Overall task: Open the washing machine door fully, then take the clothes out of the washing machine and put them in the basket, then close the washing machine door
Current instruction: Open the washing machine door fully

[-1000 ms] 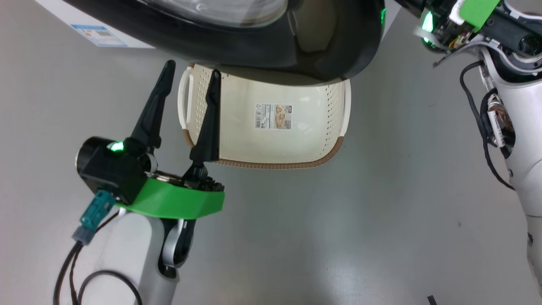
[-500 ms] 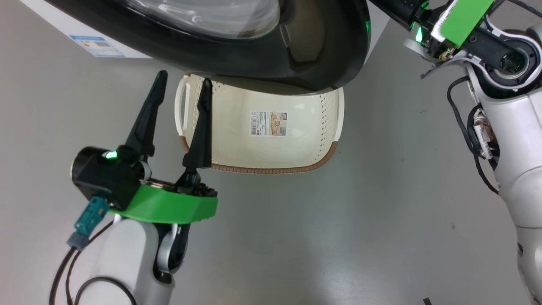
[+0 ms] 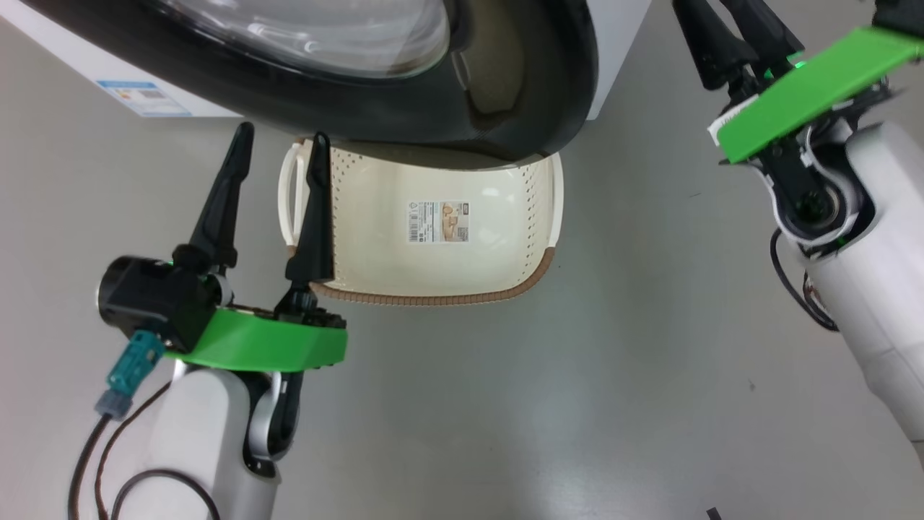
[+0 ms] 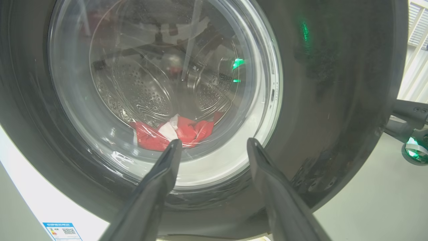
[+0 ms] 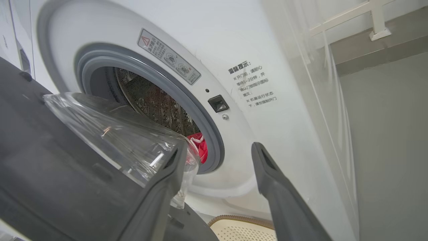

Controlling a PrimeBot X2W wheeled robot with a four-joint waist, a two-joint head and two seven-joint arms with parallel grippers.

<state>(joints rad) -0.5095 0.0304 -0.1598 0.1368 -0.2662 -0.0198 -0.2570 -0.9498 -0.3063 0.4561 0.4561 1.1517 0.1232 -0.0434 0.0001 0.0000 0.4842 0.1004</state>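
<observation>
Black-rimmed round glass door [image 4: 200,100] part-open; red-white fabric clothes [image 5: 200,150] in steel drum [image 5: 147,97] ahead of right gripper [image 5: 217,154]; cream perforated basket [image 3: 433,298] empty beside left gripper [image 3: 283,136]. Both jaws wide, empty.

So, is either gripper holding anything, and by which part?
Nothing is held: the left gripper and the right gripper are both open and empty.

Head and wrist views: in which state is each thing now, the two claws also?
Door: partly open, not fully.
Clothes: lying in the drum, not yet taken out.
Basket: empty, on the floor, partly under the door.
Left claw: open, holding nothing.
Right claw: open, holding nothing.
</observation>
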